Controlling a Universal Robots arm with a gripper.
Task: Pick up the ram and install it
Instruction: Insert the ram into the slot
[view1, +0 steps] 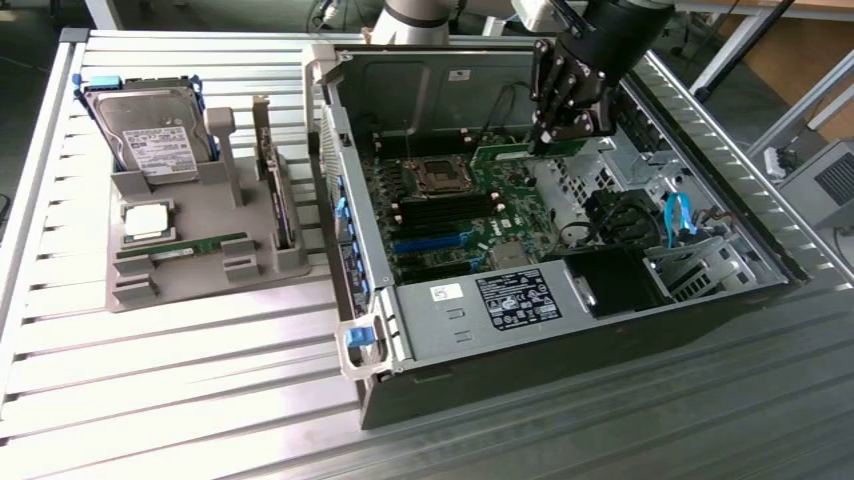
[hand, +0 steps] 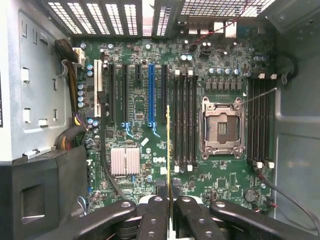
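Two fingers (hand: 155, 220) of the gripper (hand: 170, 207) are clamping the ram (hand: 168, 145), which is showing edge-on as a thin yellow-green line between them. In the exterior view the gripper (view1: 571, 125) is hanging over the open computer case (view1: 414, 90), holding the ram (view1: 507, 153) above the far part of the motherboard (view1: 514, 195). Contact with the board: cannot tell.

In the wrist view, black memory slots (hand: 185, 120) are lying between the ram's edge and the empty CPU socket (hand: 222, 127). A blue slot (hand: 151, 92) is running along the ram's other side. A thin grey wire (hand: 260, 96) is crossing from the socket over a second slot bank.

Black cables (view1: 607, 215) are bunching near the gripper. Well apart, on the exterior view's left, a grey tray (view1: 200, 285) is carrying a hard drive (view1: 147, 130), a CPU chip (view1: 147, 220), an upright expansion card (view1: 276, 190) and a second memory stick (view1: 180, 250).
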